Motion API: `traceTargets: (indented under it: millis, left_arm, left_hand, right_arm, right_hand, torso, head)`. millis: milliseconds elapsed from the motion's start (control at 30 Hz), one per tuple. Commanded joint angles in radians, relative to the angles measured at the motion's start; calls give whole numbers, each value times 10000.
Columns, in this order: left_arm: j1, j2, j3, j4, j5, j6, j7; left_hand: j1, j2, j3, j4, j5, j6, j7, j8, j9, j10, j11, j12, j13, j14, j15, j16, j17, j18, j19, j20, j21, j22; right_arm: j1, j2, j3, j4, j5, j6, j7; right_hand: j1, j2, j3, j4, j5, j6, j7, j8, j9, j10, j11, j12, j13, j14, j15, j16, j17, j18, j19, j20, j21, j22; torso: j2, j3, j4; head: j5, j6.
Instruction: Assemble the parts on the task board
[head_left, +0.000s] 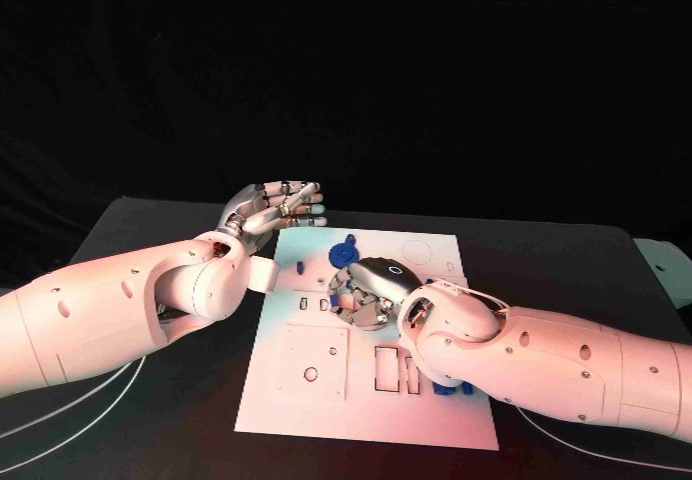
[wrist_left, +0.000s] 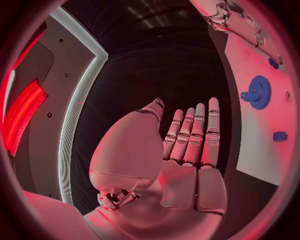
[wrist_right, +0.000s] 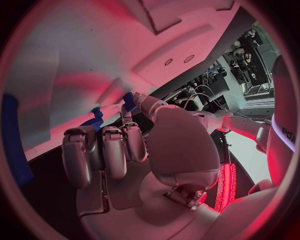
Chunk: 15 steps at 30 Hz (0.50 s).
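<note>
The white task board (head_left: 310, 400) lies in the middle of the black table. My right hand (head_left: 366, 292) is low over the board's centre, fingers curled down. In the right wrist view those fingers (wrist_right: 103, 150) and the thumb pinch a small blue part (wrist_right: 95, 119) above the board (wrist_right: 75, 60). A blue gear (head_left: 343, 250) sits on the board just beyond that hand, also seen as the gear (wrist_left: 257, 92) in the left wrist view. My left hand (head_left: 274, 208) hovers at the board's far left corner, fingers straight and holding nothing.
A small blue piece (head_left: 300, 267) lies near the board's left edge. More blue pieces (head_left: 450, 388) sit by the board's near right side, partly under my right forearm. Cables (head_left: 87, 405) run along the table at the left.
</note>
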<state>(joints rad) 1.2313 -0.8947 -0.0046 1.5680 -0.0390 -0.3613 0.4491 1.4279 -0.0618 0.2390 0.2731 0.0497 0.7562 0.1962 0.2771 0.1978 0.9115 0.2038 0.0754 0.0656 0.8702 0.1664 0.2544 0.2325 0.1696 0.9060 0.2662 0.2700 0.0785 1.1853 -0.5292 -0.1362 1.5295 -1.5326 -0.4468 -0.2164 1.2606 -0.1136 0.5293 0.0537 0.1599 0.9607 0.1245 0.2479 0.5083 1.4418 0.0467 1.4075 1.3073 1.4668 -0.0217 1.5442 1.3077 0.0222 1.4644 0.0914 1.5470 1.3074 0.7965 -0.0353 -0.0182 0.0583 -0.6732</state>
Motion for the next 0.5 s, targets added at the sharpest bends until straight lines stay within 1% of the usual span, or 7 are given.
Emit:
traceTargets:
  millis: [33,100,300,400,500]
  left_arm:
    - [7,8,7,11,14,168,70]
    - [7,6,7,9,14,165,69]
    - [7,4,7,8,14,165,68]
    - [7,3,7,6,14,165,67]
    - [7,1,7,4,14,165,66]
  left_hand:
    - [55,-67,64,20,22,28,500,-45,-17,94,9,-39,1,-1,-6,-38,11,145,64,-5,-67,-15]
    - [55,-67,64,20,22,28,500,-45,-17,94,9,-39,1,-1,-6,-38,11,145,64,-5,-67,-15]
    - [43,-75,87,24,22,38,493,-47,-19,116,4,-57,0,2,-7,-65,27,145,74,-5,-80,-30]
    - [43,-75,87,24,22,38,493,-47,-19,116,4,-57,0,2,-7,-65,27,145,74,-5,-80,-30]
    - [43,-75,87,24,22,38,493,-47,-19,116,4,-57,0,2,-7,-65,27,145,74,-5,-80,-30]
  right_arm:
    - [-80,-17,-68,-59,-93,530,-279]
    - [-80,-16,-68,-73,-94,539,-286]
    - [-80,-10,-68,-103,-99,597,-299]
    - [-80,-3,-68,-109,-100,615,-284]
    - [-80,9,-68,-112,-101,605,-265]
  right_hand:
    - [-103,-27,-57,51,11,41,-31,116,289,-39,-60,-87,867,851,-41,8,1735,-145,860,-69,6,2422]
    - [-120,-42,-65,59,7,19,-24,108,288,-46,-56,-98,858,851,-39,7,1735,-144,858,-69,3,2420]
    - [-249,-177,-119,118,-18,-266,85,-43,236,-163,31,-245,729,848,24,1,1723,-135,832,-33,-30,2394]
    - [-309,-274,-146,150,-42,-485,180,-193,174,-218,110,-307,676,849,87,1,1727,-131,821,14,-44,2384]
    - [-356,-346,-172,179,-72,-603,241,-292,131,-243,166,-332,657,847,137,-1,1721,-127,810,56,-59,2372]
  torso:
    - [-1,-7,4]
    - [-2,-12,5]
    - [-1,-16,3]
    - [-5,-12,0]
    - [-6,-11,3]
  head:
    - [-2,-7]
    - [-7,-6]
    - [-9,-6]
    - [-9,-2]
    - [-15,0]
